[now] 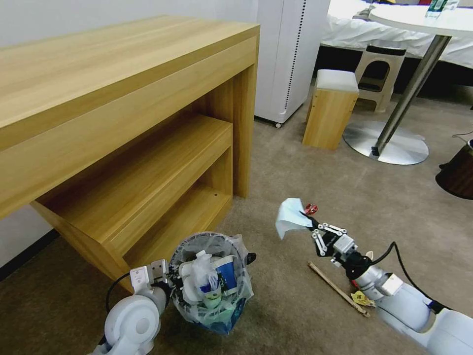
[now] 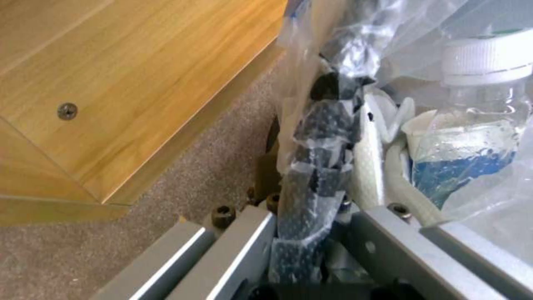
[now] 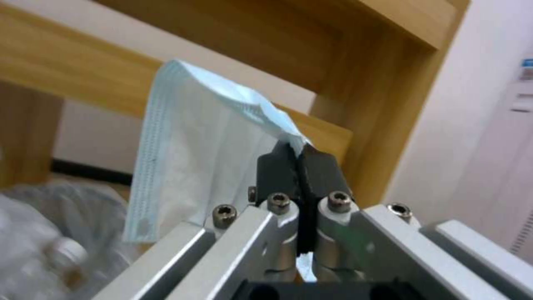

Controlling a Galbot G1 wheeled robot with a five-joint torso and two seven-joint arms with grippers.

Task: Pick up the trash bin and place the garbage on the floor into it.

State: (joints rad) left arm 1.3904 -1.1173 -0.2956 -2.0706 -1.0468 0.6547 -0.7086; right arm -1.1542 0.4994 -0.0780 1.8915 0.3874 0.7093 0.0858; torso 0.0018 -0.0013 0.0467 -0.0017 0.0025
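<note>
The trash bin (image 1: 212, 283), a dark wire bin with a clear bag, hangs low beside the desk, stuffed with a white slipper, cups and a bottle (image 2: 483, 83). My left gripper (image 1: 170, 281) is shut on its bagged rim (image 2: 322, 137). My right gripper (image 1: 309, 223) is shut on one corner of a pale blue pleated face mask (image 1: 291, 217), held above the floor (image 1: 305, 167) to the right of the bin. In the right wrist view the mask (image 3: 194, 158) hangs from the closed fingertips (image 3: 277, 166), with the bin (image 3: 50, 233) below. More garbage lies on the carpet: a wooden stick (image 1: 337, 288), a yellow wrapper (image 1: 362, 298), a red wrapper (image 1: 311, 208).
A wooden desk (image 1: 123, 98) with a low shelf stands close on the left, right behind the bin. Farther off are a white cabinet (image 1: 288, 54), a wooden stool (image 1: 331, 108), a round table's steel base (image 1: 389, 143) and a brown bin (image 1: 458, 172) at the right edge.
</note>
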